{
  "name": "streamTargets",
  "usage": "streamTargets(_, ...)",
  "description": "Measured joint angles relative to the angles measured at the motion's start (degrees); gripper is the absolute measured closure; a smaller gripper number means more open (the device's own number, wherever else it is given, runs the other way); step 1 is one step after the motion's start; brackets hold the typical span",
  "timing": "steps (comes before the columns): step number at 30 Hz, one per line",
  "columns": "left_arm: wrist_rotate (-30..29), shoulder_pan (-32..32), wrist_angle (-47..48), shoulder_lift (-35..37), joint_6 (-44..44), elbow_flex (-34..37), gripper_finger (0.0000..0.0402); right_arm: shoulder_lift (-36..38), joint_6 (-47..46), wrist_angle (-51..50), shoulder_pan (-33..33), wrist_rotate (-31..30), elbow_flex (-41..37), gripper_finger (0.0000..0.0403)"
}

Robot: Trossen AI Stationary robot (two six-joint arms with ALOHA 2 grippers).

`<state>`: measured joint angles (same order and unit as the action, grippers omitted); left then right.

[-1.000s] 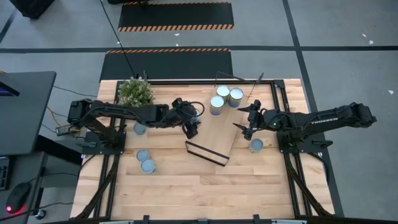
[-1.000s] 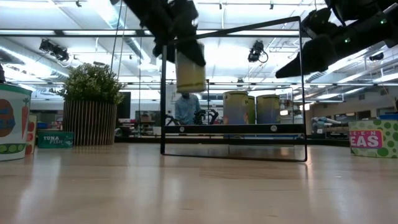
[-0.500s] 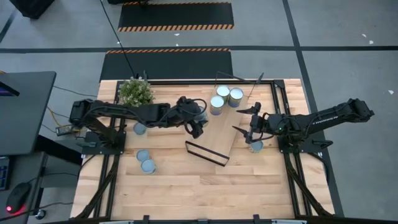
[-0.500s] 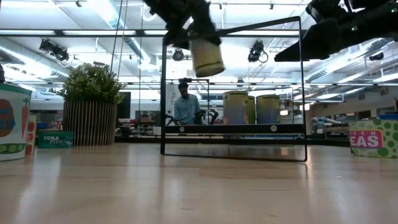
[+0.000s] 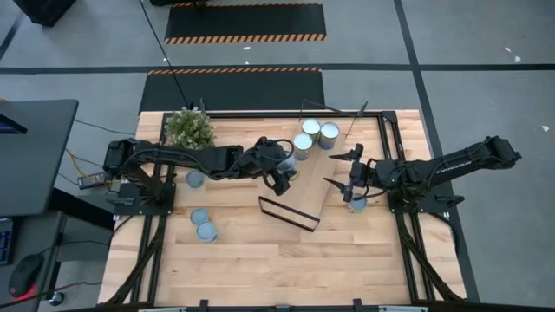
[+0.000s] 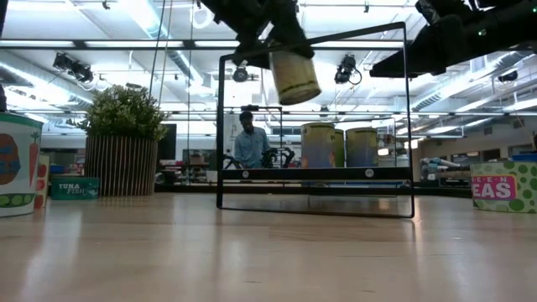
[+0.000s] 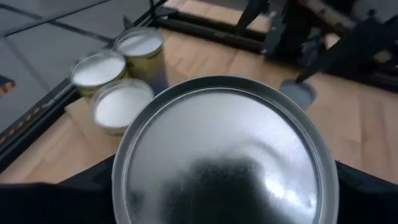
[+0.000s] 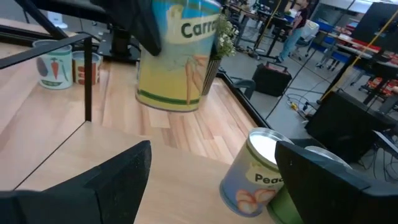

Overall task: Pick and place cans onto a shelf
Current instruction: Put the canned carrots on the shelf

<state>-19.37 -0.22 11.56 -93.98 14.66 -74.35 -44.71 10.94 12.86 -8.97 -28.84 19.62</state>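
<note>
Cans are seen in mid-task at a wooden table (image 5: 260,260). One can (image 6: 294,76) is clamped in the left gripper (image 5: 282,172) and held tilted in the air above the shelf (image 5: 303,186); its round silver top (image 7: 224,152) fills the left wrist view. Just beyond that gripper, three more cans (image 5: 312,134) are grouped on the far end of the shelf. The right gripper (image 5: 349,178) is held with its fingers (image 8: 93,186) spread wide and nothing between them, at the shelf's right edge, and another can (image 5: 357,202) is partly covered beneath it on the table. Three further cans (image 5: 201,217) are left on the table behind the left gripper, near a potted plant (image 5: 189,128).
</note>
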Motion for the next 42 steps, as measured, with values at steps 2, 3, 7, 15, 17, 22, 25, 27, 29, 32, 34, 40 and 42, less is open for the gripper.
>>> streamTargets(2, 0.13, -0.07, -0.99, 0.01, 0.02, 0.00, 0.0083, 0.00, 0.09, 0.33, -0.45, -0.02, 0.00, 0.0053)
streamTargets(3, 0.13, -0.22, -1.43, 0.01, 0.09, 0.00, 0.0083, 0.00, 0.15, 0.56, -0.63, -0.02, 0.00, 0.0053)
streamTargets(7, 0.14, -0.49, -2.07, 0.01, 0.14, -0.63, 0.0083, 0.00, 0.24, 1.55, -1.10, -0.04, 0.00, 0.0053)
streamTargets(15, 0.13, -1.34, -0.16, -3.58, -1.58, -7.89, 0.0083, 0.09, 0.77, 1.55, -1.23, -0.19, 0.00, 0.0053)
streamTargets(17, 0.15, -1.37, 1.43, -5.02, -2.04, -10.66, 0.0083, 0.24, 0.75, 1.05, -1.20, -0.19, 0.00, 0.0053)
streamTargets(22, 0.13, -1.32, 6.24, -8.61, -2.75, -16.15, 0.0083, 0.12, 1.08, -0.17, -1.28, -0.04, 0.00, 0.0053)
streamTargets(25, 0.09, -1.30, 7.91, -9.82, -3.77, -18.49, 0.0083, 0.02, 1.85, -0.12, -1.64, -0.09, 0.00, 0.0053)
streamTargets(27, 0.11, -1.27, 9.35, -10.46, -4.00, -19.62, 0.0083, -0.02, 2.22, 0.06, -1.98, -0.15, 0.00, 0.0053)
streamTargets(29, 0.14, -1.28, 9.77, -11.06, -4.05, -20.31, 0.0083, -0.04, 2.62, 0.29, -2.36, -0.40, 0.00, 0.0053)
streamTargets(32, 0.11, -1.24, 10.97, -11.09, -4.09, -20.35, 0.0083, -0.04, 2.84, 1.17, -2.97, -0.44, 0.00, 0.0053)
streamTargets(34, 0.09, -1.24, 11.78, -11.07, -4.49, -20.37, 0.0083, -0.04, 2.96, 1.85, -3.39, -0.48, 0.00, 0.0053)
streamTargets(40, 0.11, -1.32, 11.99, -11.07, -4.86, -20.37, 0.0083, -1.20, 3.02, 5.34, -3.96, -0.03, 0.00, 0.0053)
streamTargets(42, 0.11, -1.32, 11.93, -11.07, -4.92, -20.37, 0.0083, -2.81, 3.22, 7.65, -4.16, 0.33, 0.00, 0.0053)
